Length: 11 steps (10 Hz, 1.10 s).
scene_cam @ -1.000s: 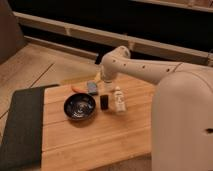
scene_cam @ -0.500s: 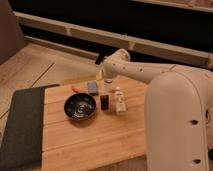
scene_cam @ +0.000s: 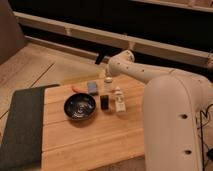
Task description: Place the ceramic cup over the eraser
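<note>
The eraser (scene_cam: pixel 104 102) is a small black block standing upright on the wooden board, between the dark bowl and a white bottle-like object. A small cream-white rounded shape, which looks like the ceramic cup (scene_cam: pixel 108 80), sits at the board's far edge, behind the eraser. My gripper (scene_cam: pixel 108 75) comes in from the right on the white arm and is well above the table. Whether it touches the cup cannot be told, but it does not hold it.
A dark round bowl (scene_cam: pixel 79 106) lies left of the eraser. A blue-grey block (scene_cam: pixel 92 87) and a small red item (scene_cam: pixel 75 89) sit behind it. A white bottle-like object (scene_cam: pixel 119 100) stands right of the eraser. A dark mat (scene_cam: pixel 22 127) covers the left; the arm's bulky body (scene_cam: pixel 175 120) fills the right.
The arm's big white body has swung further into view on the right, and its wrist end has shifted slightly right. The objects on the board have stayed put.
</note>
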### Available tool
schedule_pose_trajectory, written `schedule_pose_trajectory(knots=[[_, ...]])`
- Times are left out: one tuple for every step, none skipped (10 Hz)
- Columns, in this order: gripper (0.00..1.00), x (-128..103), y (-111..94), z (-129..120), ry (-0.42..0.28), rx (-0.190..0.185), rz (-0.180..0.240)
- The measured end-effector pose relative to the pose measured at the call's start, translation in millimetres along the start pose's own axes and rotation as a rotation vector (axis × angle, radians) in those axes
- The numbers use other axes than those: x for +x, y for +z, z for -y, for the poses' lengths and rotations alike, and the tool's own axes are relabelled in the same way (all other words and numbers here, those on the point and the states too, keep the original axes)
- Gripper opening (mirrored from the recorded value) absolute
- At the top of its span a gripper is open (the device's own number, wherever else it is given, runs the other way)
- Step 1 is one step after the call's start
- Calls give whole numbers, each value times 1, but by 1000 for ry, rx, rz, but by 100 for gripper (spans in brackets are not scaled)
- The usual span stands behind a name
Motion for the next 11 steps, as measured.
schedule_pose_trajectory(knots=[[65,-1,4,6,-13,9,-11],[65,-5,11,9,-41,18,-31],[65,-6,17,8,-58,19,-46],[65,-5,26,6,-73,17,-68],[65,-2,35,5,-77,8,-89],[65,-1,42,2,-73,-4,-102],[65,1,46,1,-70,-10,-112],[58,6,57,0,-68,-15,-139],[50,7,58,2,-69,-9,-147],[38,7,57,5,-72,1,-154],[27,6,54,9,-83,19,-158]])
